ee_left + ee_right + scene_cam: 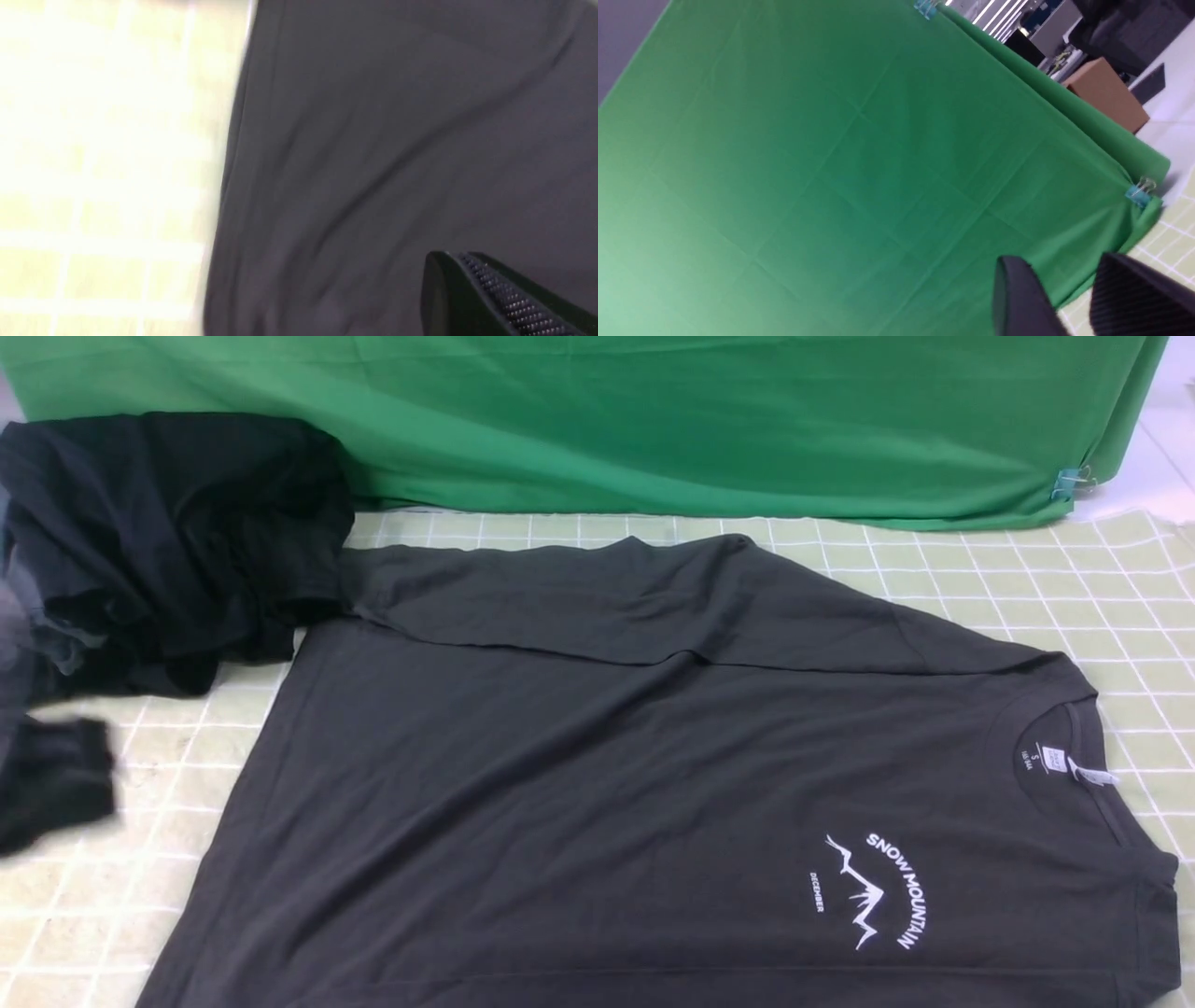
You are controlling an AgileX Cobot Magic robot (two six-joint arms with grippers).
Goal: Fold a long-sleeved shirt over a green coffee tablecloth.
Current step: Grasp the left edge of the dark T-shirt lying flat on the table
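With the left gripper [490, 289] closed over the shirt [597, 784], no cloth visibly pinched, and the right gripper [1064, 280] hanging part-open and empty, any fold is risking dragging the pile of black clothes [168, 541] touching the sleeve [607, 602]. The shirt is lying flat, print up, on the tablecloth [1027, 579].

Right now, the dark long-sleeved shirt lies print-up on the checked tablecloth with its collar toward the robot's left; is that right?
Not quite: the collar of the long-sleeved shirt points toward the robot's right, as the front view shows. The rest holds.
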